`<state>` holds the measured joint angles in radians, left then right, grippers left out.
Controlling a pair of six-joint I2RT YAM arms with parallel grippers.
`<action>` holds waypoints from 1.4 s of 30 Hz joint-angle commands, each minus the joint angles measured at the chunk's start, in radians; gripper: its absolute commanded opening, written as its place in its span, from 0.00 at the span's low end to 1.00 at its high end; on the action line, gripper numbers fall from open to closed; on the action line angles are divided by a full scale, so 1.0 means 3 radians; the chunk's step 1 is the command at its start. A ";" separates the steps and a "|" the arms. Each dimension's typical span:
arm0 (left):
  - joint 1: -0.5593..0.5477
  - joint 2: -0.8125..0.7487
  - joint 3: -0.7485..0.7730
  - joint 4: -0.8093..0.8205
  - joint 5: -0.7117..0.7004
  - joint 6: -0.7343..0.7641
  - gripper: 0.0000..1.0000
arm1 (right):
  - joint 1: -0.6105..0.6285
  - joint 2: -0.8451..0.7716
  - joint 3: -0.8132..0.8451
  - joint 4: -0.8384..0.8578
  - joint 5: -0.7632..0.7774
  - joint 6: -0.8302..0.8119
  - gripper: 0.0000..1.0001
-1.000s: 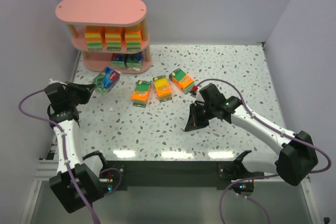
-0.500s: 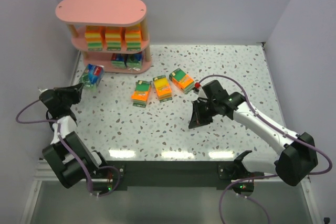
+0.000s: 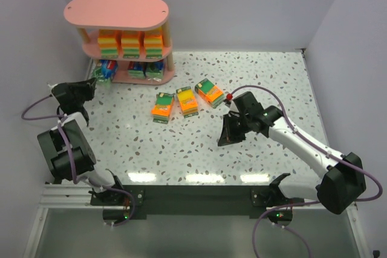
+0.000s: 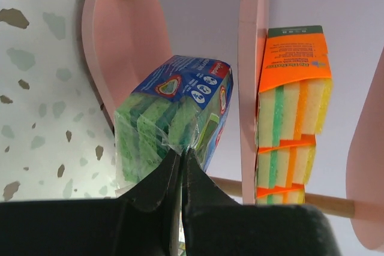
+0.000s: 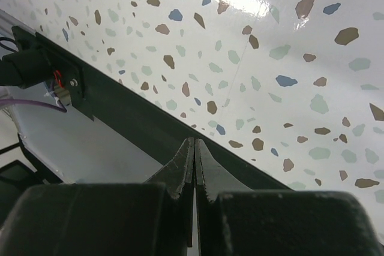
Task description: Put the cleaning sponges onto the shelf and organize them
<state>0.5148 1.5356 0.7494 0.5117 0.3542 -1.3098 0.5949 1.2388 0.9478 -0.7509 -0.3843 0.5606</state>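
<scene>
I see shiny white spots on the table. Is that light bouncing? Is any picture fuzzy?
Yes, glare: top external view, three white patches along the near edge of the table; right wrist view, one bright streak near the top; left wrist view, the blue-green pack is sharp, the left gripper just dark.

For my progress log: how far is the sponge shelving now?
Done: the shelf holds three orange packs on its middle tier, two blue-green packs on its bottom tier. In hand: the left end effector holds a third blue-green pack beside them. Left: three loose orange packs on the table; the right end effector is shut, empty.
</scene>
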 commanded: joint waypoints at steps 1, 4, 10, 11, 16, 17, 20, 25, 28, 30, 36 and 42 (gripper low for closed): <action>-0.0130 0.0163 0.0212 0.0319 -0.0280 -0.0154 0.00 | -0.0030 0.0002 0.0062 0.0028 0.0110 0.0059 0.00; -0.0212 0.0326 0.0278 0.0390 -0.0378 -0.0271 0.00 | -0.0035 0.0028 0.0088 0.0018 0.0131 0.0054 0.00; -0.0350 0.0684 0.0401 0.0626 -0.0500 -0.0471 0.00 | -0.0045 0.0109 0.0149 -0.0007 0.0171 0.0039 0.00; -0.0366 0.0771 0.0462 0.0636 -0.0521 -0.0491 0.00 | -0.0045 0.0135 0.0154 -0.0018 0.0182 0.0039 0.00; -0.0499 0.1032 0.0697 0.0713 -0.0623 -0.0599 0.00 | -0.0050 0.0176 0.0180 -0.0053 0.0207 0.0028 0.00; -0.0509 0.1119 0.0764 0.0733 -0.0639 -0.0619 0.00 | -0.0050 0.0176 0.0185 -0.0064 0.0223 0.0028 0.00; -0.0555 0.1257 0.0881 0.0754 -0.0690 -0.0660 0.00 | -0.0055 0.0206 0.0215 -0.0094 0.0248 0.0023 0.00; -0.0581 0.1416 0.1009 0.0713 -0.0731 -0.0665 0.00 | -0.0066 0.0237 0.0246 -0.0115 0.0274 0.0018 0.00; -0.0596 0.1498 0.1066 0.0728 -0.0736 -0.0671 0.00 | -0.0071 0.0268 0.0267 -0.0120 0.0279 0.0013 0.00; -0.0627 0.1539 0.1097 0.0723 -0.0756 -0.0696 0.00 | -0.0076 0.0299 0.0282 -0.0125 0.0284 0.0008 0.00; -0.0724 0.1549 0.1051 0.0748 -0.0869 -0.0783 0.00 | -0.0086 0.0324 0.0287 -0.0110 0.0289 -0.0007 0.00; -0.0790 0.1508 0.0999 0.0785 -0.0971 -0.0819 0.24 | -0.0096 0.0278 0.0221 -0.0079 0.0279 -0.0013 0.00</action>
<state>0.2890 2.0010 1.0355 0.6674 0.1066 -1.5349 0.5743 1.3361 0.9924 -0.7712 -0.3195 0.5640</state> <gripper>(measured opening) 0.180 0.009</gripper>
